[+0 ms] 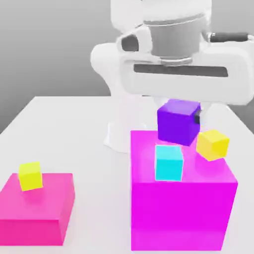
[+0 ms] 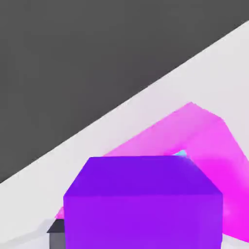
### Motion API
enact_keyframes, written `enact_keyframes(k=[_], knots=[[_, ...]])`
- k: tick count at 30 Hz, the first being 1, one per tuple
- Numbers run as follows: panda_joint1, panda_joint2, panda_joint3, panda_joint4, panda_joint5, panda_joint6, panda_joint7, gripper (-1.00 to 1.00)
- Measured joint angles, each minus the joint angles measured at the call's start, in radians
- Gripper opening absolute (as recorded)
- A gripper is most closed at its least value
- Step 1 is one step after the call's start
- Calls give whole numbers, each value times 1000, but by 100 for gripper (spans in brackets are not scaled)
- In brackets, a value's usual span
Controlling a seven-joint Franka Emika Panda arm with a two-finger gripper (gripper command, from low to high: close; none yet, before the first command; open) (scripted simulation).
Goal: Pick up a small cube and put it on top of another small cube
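The claw is gripping the purple cube, holding it in the air above the tall magenta block, near the cyan cube. Pickup looks done; stacking is remaining.

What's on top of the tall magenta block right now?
A cyan cube sits on the tall magenta block. A yellow cube appears tilted near its right edge. The purple cube hangs above, hiding the top behind it.
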Motion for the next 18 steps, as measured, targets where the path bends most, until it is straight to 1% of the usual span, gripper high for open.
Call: enact_keyframes(k=[3,7,8,14,16,18], knots=[[-10,-83,30,-93,-52,47,137,-100],[-16,-58,58,-204,-83,193,197,-100],[-17,-46,62,-224,-86,225,201,100],[-17,-40,65,-234,-89,240,205,100],[-17,-58,60,-209,-88,199,202,100],[-17,-89,52,-164,-82,123,196,100]])
